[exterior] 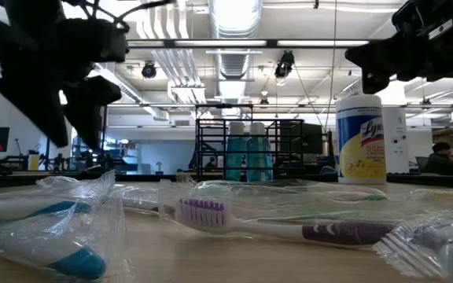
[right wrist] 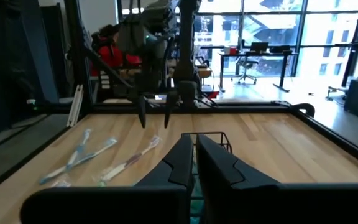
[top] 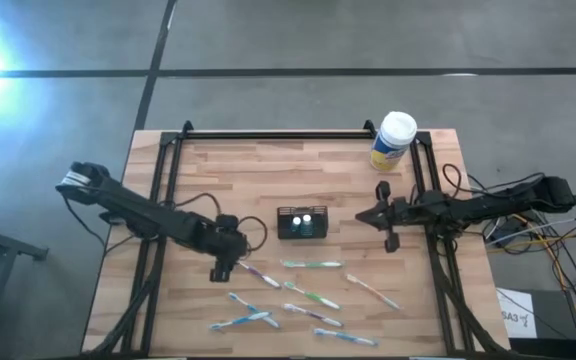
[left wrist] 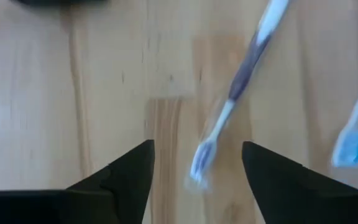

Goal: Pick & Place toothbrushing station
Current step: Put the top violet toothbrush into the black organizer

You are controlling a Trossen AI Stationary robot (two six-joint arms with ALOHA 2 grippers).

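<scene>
Wrapped in crinkled clear plastic, a purple-and-white toothbrush [exterior: 289, 228] lies closest to the table-level camera, with a blue-handled wrapped toothbrush [exterior: 49, 236] beside it.

Farther back, the toothbrushing station [top: 302, 224], a small black rectangular wire holder, stands upright near the middle of the wooden slatted surface [top: 268, 170]; it already carries two small teal bottles with white caps. Loose wrapped toothbrushes are scattered on the near side of it, none touching it.

Left claw [top: 220, 268] hangs low just beside the station, over the purple-and-white brush's end. Its fingers [left wrist: 129, 177] are spread wide and empty, the brush head lying on the wood between them without touching either one. The main risk is a bad pinch: slippery wrapping and a thin, angled handle could let the brush skid or swing out as the fingers close. A grab at the film alone would leave the brush dangling, awkward to thread into a slot. A loose swing of the brush near the light station could also knock it over or nudge it away.

Right claw [top: 382, 216] waits on the station's other side, clenched and holding nothing. A yellow white-capped canister [top: 393, 140] stands well apart at the far edge.
</scene>
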